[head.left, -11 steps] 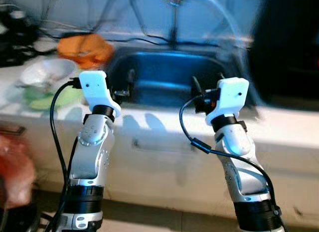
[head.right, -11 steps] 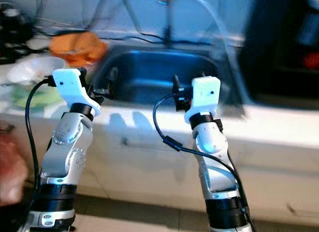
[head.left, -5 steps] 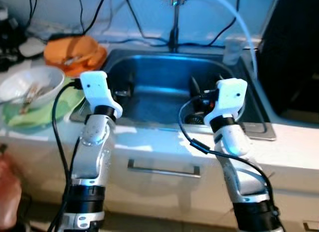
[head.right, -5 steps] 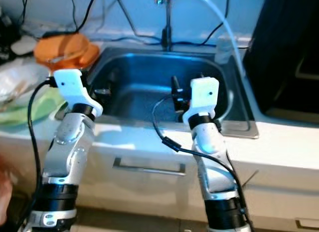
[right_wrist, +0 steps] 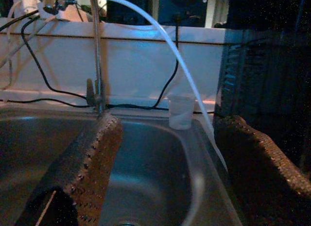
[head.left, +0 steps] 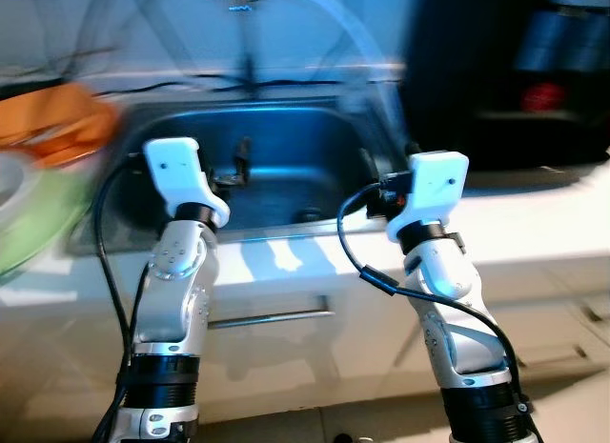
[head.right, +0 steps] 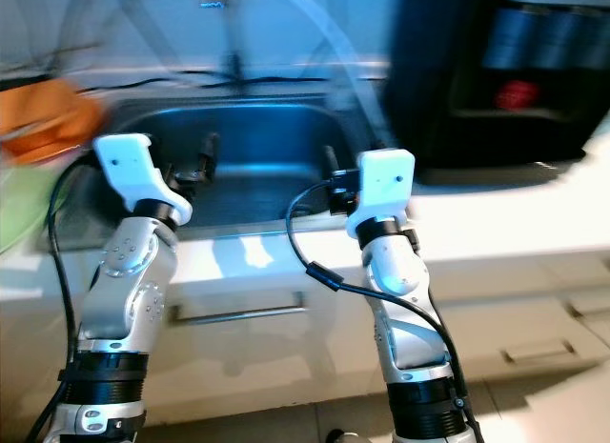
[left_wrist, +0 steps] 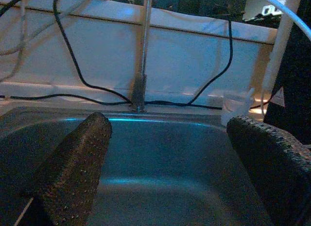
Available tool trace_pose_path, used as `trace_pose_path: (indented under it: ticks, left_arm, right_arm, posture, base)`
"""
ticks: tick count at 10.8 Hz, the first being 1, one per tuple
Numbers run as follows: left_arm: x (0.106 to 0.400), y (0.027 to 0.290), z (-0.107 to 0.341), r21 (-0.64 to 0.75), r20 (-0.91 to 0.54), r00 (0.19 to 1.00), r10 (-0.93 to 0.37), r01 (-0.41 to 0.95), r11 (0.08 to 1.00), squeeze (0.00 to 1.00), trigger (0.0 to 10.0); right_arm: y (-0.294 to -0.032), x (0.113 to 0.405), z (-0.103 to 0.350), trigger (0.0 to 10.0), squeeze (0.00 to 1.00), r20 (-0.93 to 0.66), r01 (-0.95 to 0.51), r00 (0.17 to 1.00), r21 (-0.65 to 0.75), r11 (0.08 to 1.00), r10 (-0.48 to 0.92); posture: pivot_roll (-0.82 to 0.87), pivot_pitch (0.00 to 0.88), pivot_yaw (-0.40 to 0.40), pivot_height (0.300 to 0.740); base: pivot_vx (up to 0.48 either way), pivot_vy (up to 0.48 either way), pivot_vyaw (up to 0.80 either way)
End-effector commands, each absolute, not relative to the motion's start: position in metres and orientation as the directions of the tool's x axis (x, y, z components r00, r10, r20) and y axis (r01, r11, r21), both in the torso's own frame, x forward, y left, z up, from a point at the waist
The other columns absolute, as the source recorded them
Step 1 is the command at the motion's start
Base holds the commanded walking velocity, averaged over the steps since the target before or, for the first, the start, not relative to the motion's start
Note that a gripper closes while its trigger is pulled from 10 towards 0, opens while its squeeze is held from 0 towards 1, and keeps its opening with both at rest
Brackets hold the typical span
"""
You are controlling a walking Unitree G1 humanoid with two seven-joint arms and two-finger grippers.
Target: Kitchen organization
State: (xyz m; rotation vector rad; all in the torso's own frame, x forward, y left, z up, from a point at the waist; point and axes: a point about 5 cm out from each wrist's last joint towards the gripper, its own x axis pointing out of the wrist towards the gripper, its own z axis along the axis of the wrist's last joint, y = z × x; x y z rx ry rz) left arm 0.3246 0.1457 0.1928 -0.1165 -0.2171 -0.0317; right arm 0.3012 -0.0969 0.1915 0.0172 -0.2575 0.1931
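Two silver jointed arms with white wrist housings, black looping cables, and textured black claw fingers (left_wrist: 73, 172)

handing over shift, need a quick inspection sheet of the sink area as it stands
surface: white counter with a steel sink set in; head views are motion-blurred.
job's things: nothing held; sink basin looks bare apart from its drain.
clutter: small clear cup on the ledge behind the sink; orange item and green plate on the counter to the left, too blurred to tell more.
grippers: left gripper open, over the sink; right gripper open, over the sink.
cables: black cables along the back wall; white hose from the tap down to the sink.
surroundings: dark appliance on the right; drawer handle below the sink.
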Motion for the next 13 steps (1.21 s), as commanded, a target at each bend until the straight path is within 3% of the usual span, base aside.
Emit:
trace_pose_path:
  ticks: [1, 10, 13]
  left_arm:
    - [0.3258, 0.1498, 0.1920, -0.120, 0.201, 0.980, 0.000, 0.025, 0.993, 0.00, 10.0]
    - [0.3243, 0.1542, 0.1892, -0.140, 0.173, 0.985, -0.002, 0.027, 0.990, 0.00, 10.0]
    - [0.3232, 0.1502, 0.1885, -0.144, 0.168, 0.986, -0.024, 0.048, 0.988, 0.00, 10.0]
  right_arm:
    - [-0.0936, 0.3017, 0.1944, 10.0, 0.00, 0.261, -0.198, 0.946, -0.006, 0.980, 0.193]
    - [-0.0963, 0.3021, 0.1916, 10.0, 0.00, 0.248, -0.193, 0.950, -0.002, 0.981, 0.188]
    - [-0.0960, 0.3015, 0.1913, 10.0, 0.00, 0.246, -0.193, 0.951, -0.001, 0.981, 0.187]
  posture:
    - [-0.02, 0.019, 0.025, 0.740]
    - [-0.02, 0.020, 0.019, 0.740]
    - [-0.02, 0.026, 0.021, 0.740]
  base:
    - [0.000, 0.000, 0.00]
    - [0.000, 0.000, 0.00]
    - [0.000, 0.319, 0.00]
